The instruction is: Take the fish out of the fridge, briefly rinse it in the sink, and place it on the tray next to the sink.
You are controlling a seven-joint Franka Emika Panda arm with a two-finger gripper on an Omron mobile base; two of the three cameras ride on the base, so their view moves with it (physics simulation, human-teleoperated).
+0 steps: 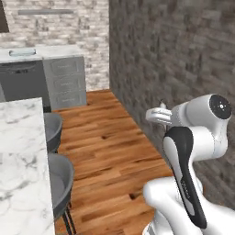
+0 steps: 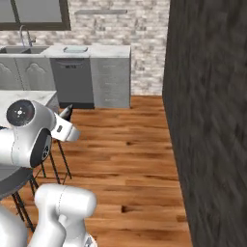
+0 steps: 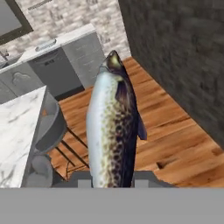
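1 fish [image 3: 113, 127] — claw [image 3: 111, 181] gripping.

White rounded arm links [image 1: 197, 137], dark joint cap, black curved side panel, glossy shell.

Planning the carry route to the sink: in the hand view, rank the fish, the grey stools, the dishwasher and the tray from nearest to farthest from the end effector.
1. Speckled dark grey fish with pale belly: held in the end effector, centre.
2. Round grey stools: lower left, beside the marble counter.
3. Dark grey dishwasher front: far counter, upper left.
4. Pale blue-grey tray: on the countertop just above the dishwasher; nearly as far.
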